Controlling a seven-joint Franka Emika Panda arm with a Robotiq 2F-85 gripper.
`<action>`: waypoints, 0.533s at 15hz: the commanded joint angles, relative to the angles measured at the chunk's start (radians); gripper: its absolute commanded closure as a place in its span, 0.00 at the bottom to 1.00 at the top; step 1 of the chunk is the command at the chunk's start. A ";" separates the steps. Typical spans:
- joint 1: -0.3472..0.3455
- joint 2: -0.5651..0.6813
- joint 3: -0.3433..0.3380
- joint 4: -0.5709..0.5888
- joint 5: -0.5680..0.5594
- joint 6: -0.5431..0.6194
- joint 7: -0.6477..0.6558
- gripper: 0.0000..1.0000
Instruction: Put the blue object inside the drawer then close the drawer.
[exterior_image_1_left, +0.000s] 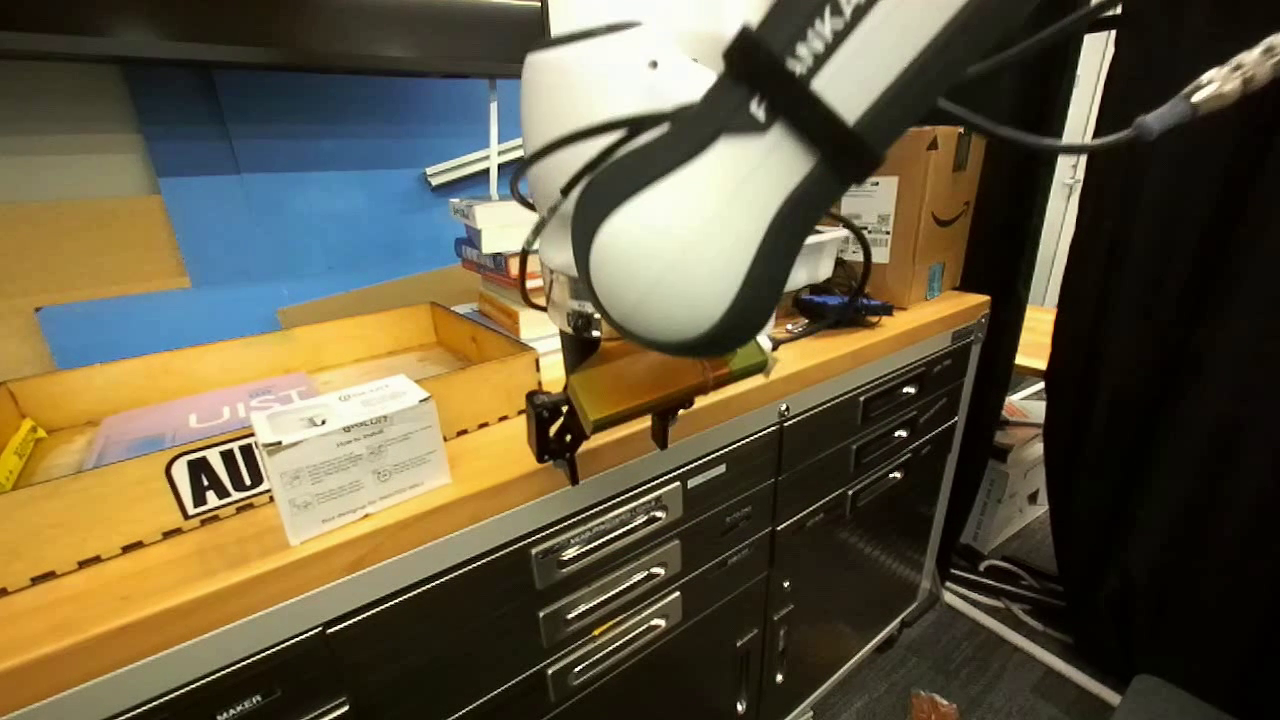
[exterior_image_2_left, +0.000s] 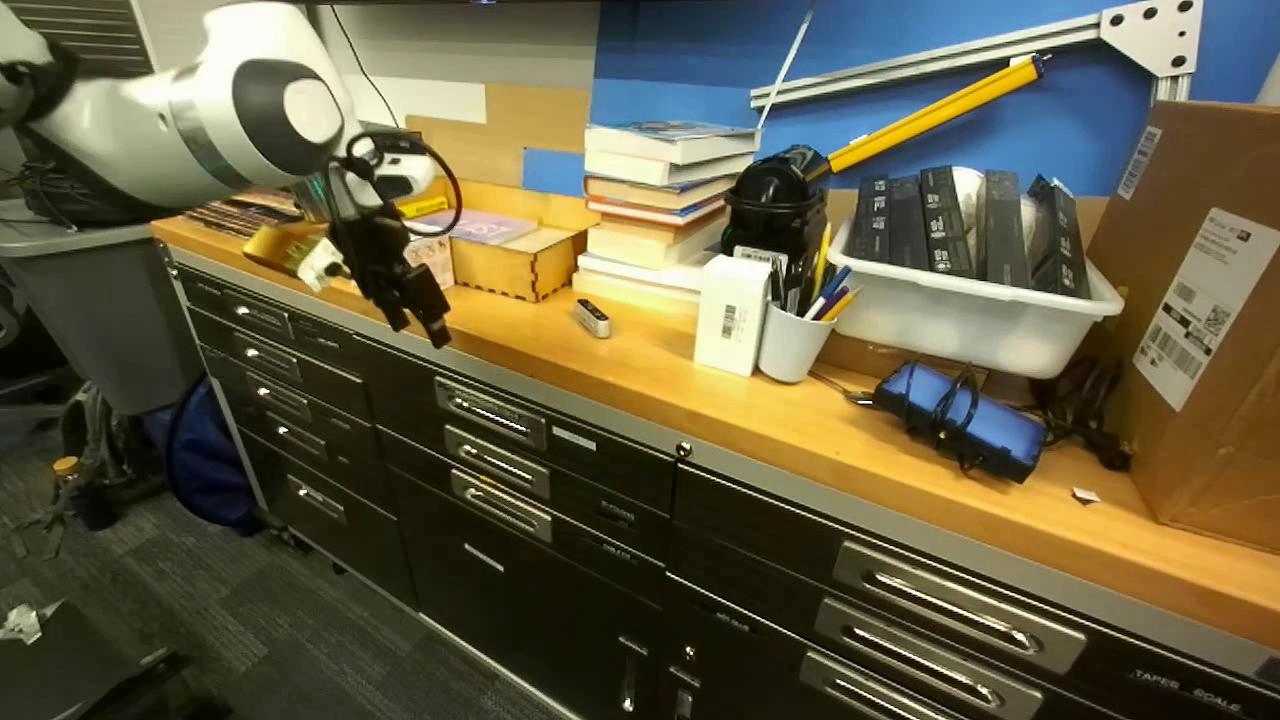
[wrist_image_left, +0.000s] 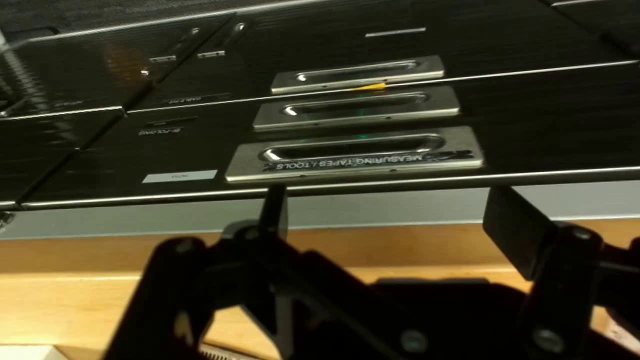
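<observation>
The light-blue block does not show in any view. Several alike black-fronted drawers with silver bar handles line the cabinet under the counter, and those in view look shut. The top one of a stack, marked for measuring tapes and tools, shows in both exterior views and in the wrist view. I cannot tell which drawer is meant. My gripper is open with nothing between its fingers. It also shows in both exterior views, above the counter's front edge near this stack, its fingers apart from the handles.
A wooden counter runs above the drawers. A white carton and a low wooden box stand beside the arm. Stacked books, a pen cup, a white bin, a cabled blue device and a cardboard box stand farther along.
</observation>
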 joint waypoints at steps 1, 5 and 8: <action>-0.015 -0.183 0.062 -0.018 0.160 -0.162 -0.180 0.00; -0.018 -0.270 0.094 0.057 0.262 -0.362 -0.283 0.00; -0.039 -0.268 0.118 0.045 0.248 -0.345 -0.255 0.00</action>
